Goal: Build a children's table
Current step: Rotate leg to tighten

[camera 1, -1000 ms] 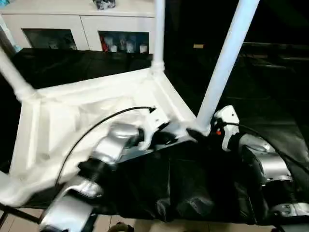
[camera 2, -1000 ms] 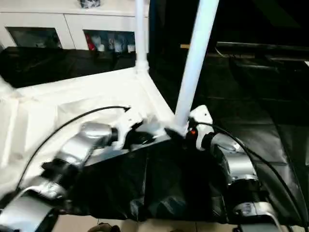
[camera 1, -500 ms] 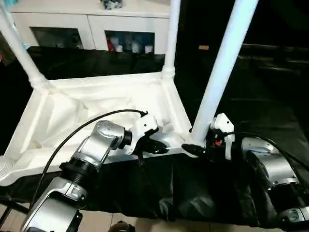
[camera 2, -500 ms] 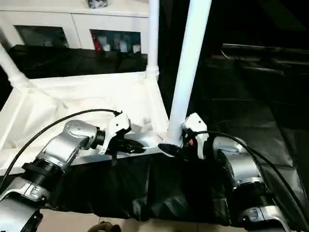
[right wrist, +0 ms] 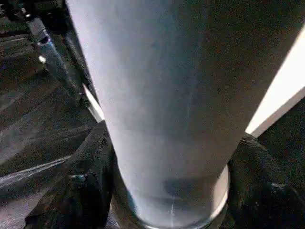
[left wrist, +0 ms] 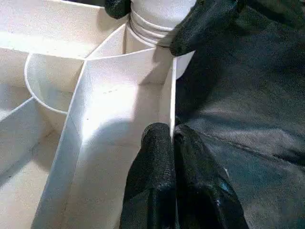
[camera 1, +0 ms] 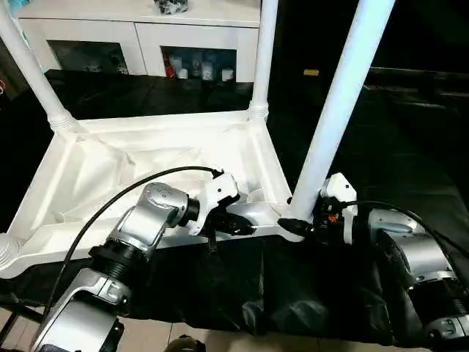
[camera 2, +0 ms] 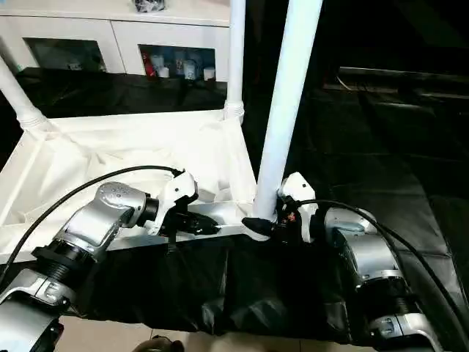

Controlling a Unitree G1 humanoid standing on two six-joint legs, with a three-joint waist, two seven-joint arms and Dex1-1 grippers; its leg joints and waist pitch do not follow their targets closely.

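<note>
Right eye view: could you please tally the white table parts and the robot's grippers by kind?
Table top: 1
Legs: 3 (far left leg, far right leg, near leg)
Grippers: 2 (left gripper, right gripper)
Total: 6

Place: home-like room | Evidence: white cabinet with glass doors, small items on its shelves

We see a worktop covered in black sheeting, its cloth hanging over the near edge, and on it the white table lying upside down toward the left, legs up.
</note>
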